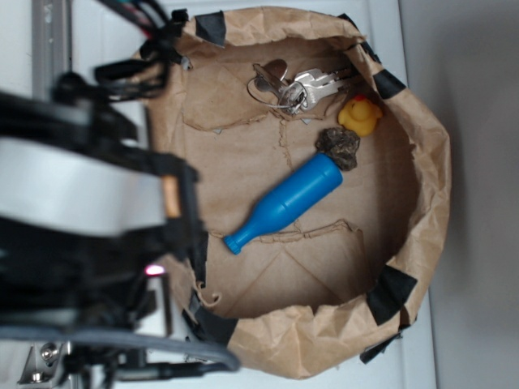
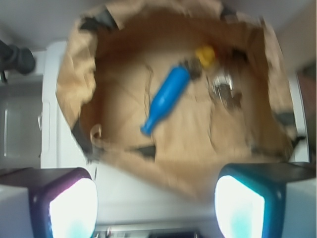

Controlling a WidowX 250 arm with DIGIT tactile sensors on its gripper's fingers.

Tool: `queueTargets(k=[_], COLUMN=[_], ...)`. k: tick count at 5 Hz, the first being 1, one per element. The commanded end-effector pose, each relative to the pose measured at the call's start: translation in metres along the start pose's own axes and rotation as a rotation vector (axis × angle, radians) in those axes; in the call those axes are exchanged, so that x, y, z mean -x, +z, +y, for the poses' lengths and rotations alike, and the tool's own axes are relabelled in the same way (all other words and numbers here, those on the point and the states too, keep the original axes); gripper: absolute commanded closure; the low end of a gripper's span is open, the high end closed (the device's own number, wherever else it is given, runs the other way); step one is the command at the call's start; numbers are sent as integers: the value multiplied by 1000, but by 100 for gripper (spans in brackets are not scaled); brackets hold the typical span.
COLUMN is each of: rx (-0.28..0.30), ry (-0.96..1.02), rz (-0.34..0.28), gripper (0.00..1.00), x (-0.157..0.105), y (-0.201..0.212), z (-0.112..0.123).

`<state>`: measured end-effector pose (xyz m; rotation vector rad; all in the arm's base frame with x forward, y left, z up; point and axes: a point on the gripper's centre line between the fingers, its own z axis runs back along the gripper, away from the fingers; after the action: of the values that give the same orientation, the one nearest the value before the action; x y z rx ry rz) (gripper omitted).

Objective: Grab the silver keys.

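Silver keys: the silver keys [image 1: 306, 87] are seen lying flat on the floor of the paper bag [image 1: 422, 211], close to its wall, with thin wire rings spread to one side; nothing rests on them, so they are judged reachable from above.
Neighbours: a yellow duck [image 1: 361, 116] is set just beside the key tips, and a dark rock [image 1: 338, 147] lies near both, touching the thick end of a blue bottle [image 1: 284, 203] that is laid slantwise across the bag floor.
Bag: its rim is rolled down and held with black tape [image 1: 392, 293], apparently so that the contents are kept open to reach.
Gripper: the gripper [image 2: 156, 203] is held high, outside the bag rim and well apart from the keys; its two pads [image 2: 73, 208] are set wide apart with nothing between them.
Exterior view: sharp key shapes and rings are given, while the pads are hidden behind the dark arm.
Wrist view: the open gap is shown, but the keys [image 2: 224, 90] are reduced to a blurred glint.
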<state>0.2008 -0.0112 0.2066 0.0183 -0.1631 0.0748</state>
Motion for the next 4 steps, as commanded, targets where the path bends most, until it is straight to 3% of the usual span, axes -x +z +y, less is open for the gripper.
queueTargets(k=[1,2,4], rx=[111,68,68], ry=[-224,-288,-288], rz=[-121,-215,-215], gripper=[0,0,0], x=[-24,-26,-26], y=[-28,-43,-43], z=[45,56,56])
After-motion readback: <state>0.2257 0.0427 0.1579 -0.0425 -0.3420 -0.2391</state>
